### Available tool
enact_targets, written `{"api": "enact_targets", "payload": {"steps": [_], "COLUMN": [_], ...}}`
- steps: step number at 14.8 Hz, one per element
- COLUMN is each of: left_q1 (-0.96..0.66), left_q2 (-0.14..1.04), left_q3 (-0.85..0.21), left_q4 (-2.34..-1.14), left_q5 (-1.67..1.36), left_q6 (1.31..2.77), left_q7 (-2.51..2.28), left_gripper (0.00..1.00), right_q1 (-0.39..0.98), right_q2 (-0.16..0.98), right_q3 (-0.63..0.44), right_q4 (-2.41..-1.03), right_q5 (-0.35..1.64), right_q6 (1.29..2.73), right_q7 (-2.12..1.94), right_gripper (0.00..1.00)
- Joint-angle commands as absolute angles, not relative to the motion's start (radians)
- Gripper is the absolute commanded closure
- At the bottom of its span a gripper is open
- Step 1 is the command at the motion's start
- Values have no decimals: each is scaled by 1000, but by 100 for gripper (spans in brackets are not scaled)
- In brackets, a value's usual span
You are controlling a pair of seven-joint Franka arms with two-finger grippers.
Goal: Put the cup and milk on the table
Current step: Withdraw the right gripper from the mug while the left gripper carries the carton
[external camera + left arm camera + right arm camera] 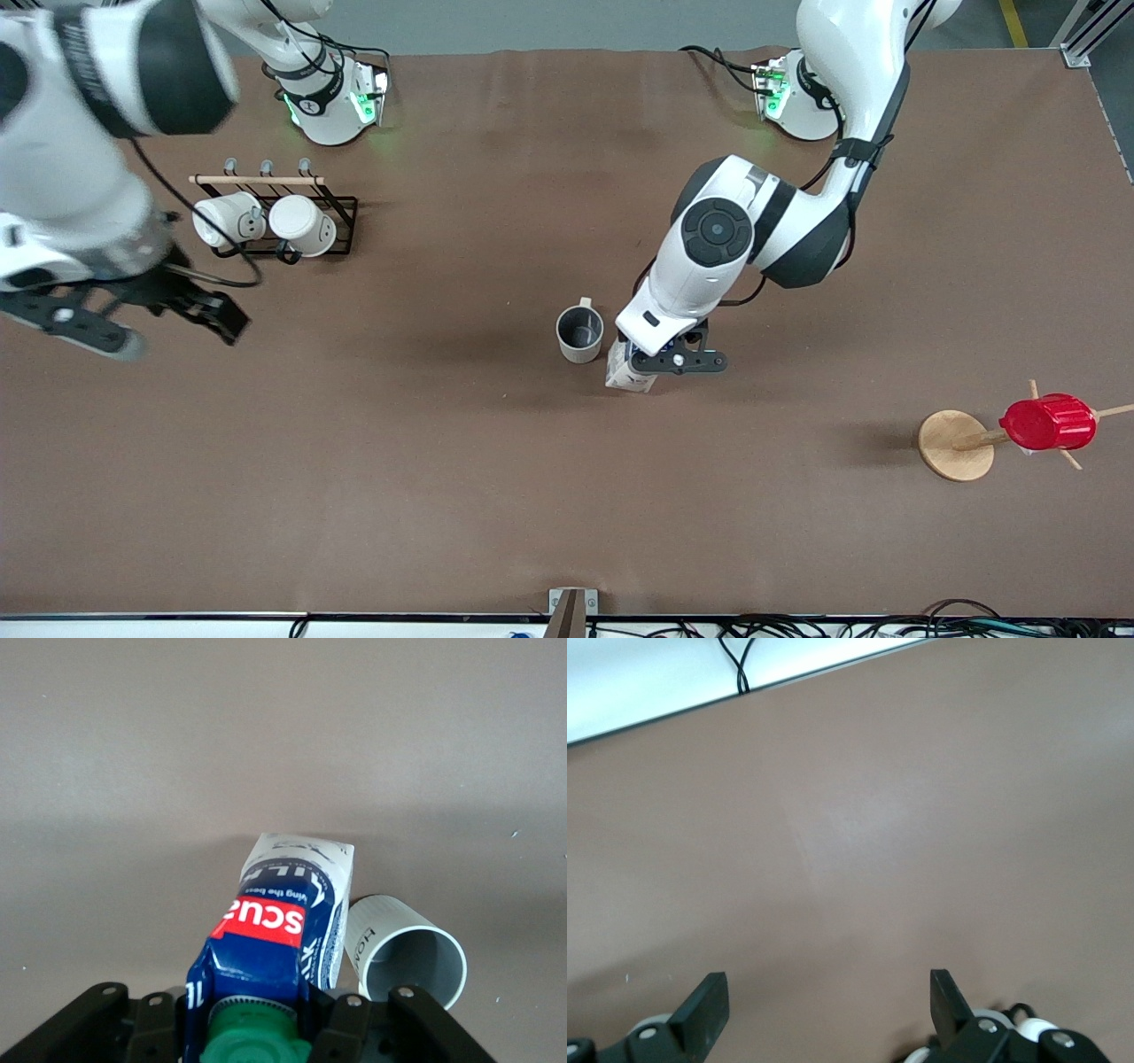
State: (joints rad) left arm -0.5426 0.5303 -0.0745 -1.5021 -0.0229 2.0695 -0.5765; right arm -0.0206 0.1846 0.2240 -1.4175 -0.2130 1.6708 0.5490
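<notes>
Gripping the milk near its capped top, the left gripper sits low at the middle of the table, its fingers closed against the carton's sides. From the front, the carton stands on the brown surface just beside the cup, which rests upright with its dark inside showing, a little farther from the front camera than the carton and toward the right arm's end. The right gripper hangs in the air over bare table at its own end, fingers spread and holding nothing; that arm is moving. Near it, a black wire rack holds two white mugs on their sides. Toward the left arm's end, a red ribbed cup sits on a peg of a wooden stand with a round base.

From the left wrist, the milk fills the space between the fingers, green cap close to the camera, red label facing up. The cup stands just beside it.

From the right wrist, the two dark fingertips stand wide apart over plain brown table.
</notes>
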Motion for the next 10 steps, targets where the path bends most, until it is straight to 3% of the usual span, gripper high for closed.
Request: {"api": "enact_targets", "payload": {"steps": [1,6,10], "left_q1": [-546,-560,-583], "left_q2": [543,558,577], "left_q3": [-69,-71,-69], "left_q4": [-1468,-1471,-1474], "left_q5": [-17,-17,-15], "left_q6": [2039,2034,2019], "left_q7": [-594,-603,-601], "left_gripper": [99,99,98], "right_q1": [-20,-15,-17], "right_q2": [83,46,48], "right_q3": [111,-72,-78], "right_q4": [-1470,-1465,-1463], "right_q5": [-126,24,26], "right_q6": [1623,1540,1525], "right_q7": [369,122,32], "right_gripper": [0,0,0]}}
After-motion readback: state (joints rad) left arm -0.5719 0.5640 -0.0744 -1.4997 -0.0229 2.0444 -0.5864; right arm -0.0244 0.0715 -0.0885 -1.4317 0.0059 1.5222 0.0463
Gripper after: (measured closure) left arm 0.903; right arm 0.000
